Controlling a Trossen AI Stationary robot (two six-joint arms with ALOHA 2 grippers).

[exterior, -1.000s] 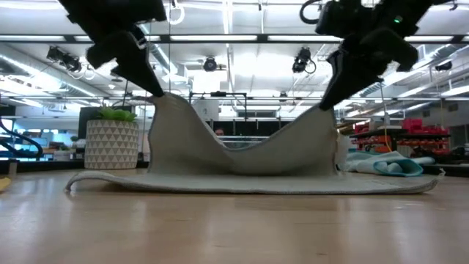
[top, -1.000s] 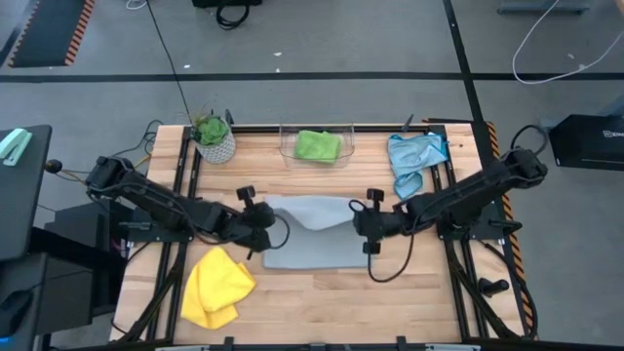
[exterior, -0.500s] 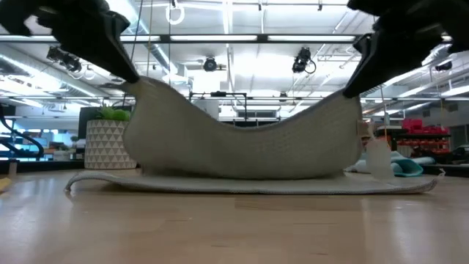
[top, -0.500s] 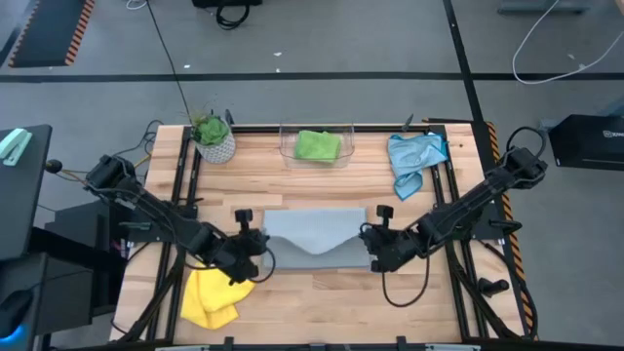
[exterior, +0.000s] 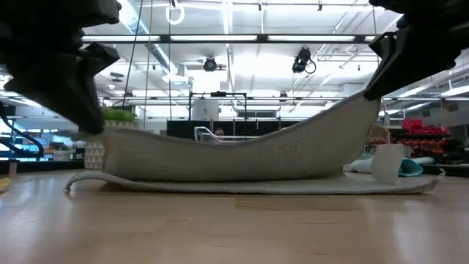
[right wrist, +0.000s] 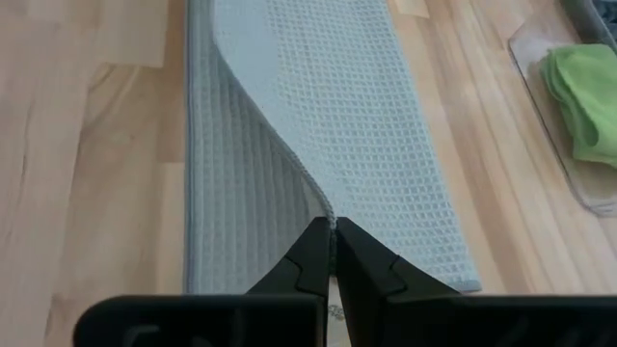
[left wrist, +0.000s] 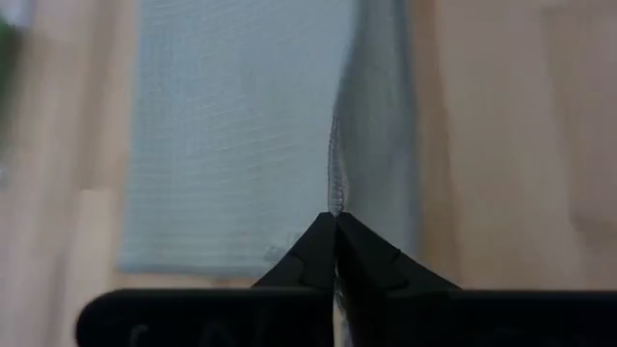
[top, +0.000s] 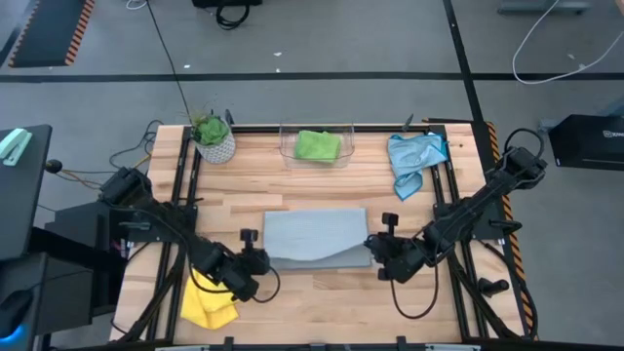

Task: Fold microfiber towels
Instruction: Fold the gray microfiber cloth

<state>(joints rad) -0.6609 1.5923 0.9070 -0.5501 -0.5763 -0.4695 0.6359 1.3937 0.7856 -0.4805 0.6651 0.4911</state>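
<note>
With the grey towel (top: 314,235) at the middle of the worktop (top: 322,297), half folded, the left gripper (top: 255,263) and right gripper (top: 376,250) each pinched a near corner, and next would probably lay that edge down.

both arms are dark, near-black, built of slim tube-like links joined by chunkier rounded joints. a thin black cable loops loose near the left gripper (top: 255,261) and another curls below the right gripper (top: 378,246). each gripper carries a short crossbar on top. seen from the wrists, the fingers (right wrist: 313,253) are matte black wedges tapering to a point above a flat black bar.
</note>
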